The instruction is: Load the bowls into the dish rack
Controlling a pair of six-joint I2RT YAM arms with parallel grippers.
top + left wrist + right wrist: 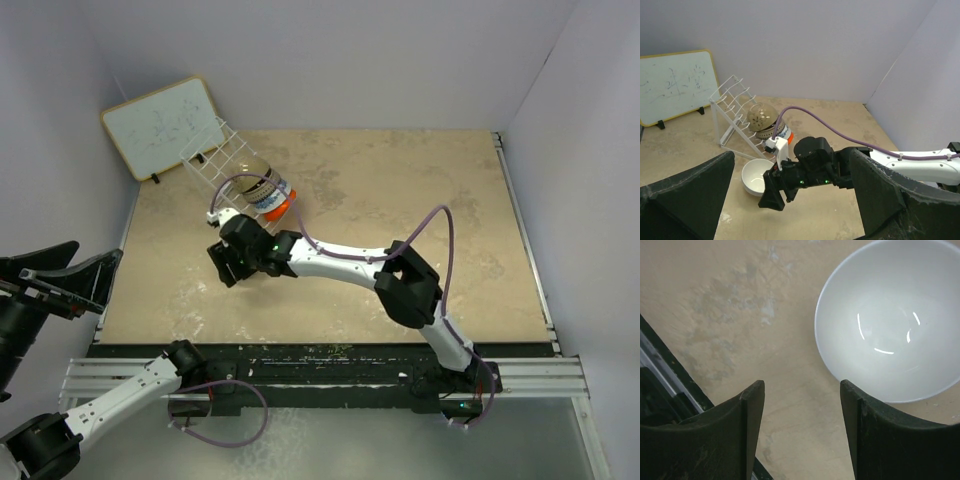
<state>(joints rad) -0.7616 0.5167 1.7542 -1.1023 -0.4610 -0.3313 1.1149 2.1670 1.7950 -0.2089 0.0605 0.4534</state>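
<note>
**White bowl on the table just off the open right gripper**

The right gripper (800, 390) stands part-open and holds nothing. Its two dark, matte, wedge-shaped fingers (751, 412) frame only bare table (715, 300), a tan surface mottled with paler patches. Just beyond the tip of one finger sits the white bowl (887, 320), round, smooth and glossy, upright with its hollow facing up. Whether the finger touches its rim cannot be told.

Farther ahead of this gripper stands the dish rack (732, 105), thin white wire in a sloping grid with upright prongs. Three bowls nest there on edge. The outermost is a tan bowl (761, 116) with a speckled, domed back. A patterned bowl (768, 132) sits beneath it, and a glossy orange-red bowl (789, 136) is lowest. Behind the rack leans a wood-framed whiteboard (672, 85). A purple cable (815, 117) arcs over the right arm's white shell.

The left gripper (792, 154) hangs well back from all of this, its broad black fingers spread wide and holding nothing.
</note>
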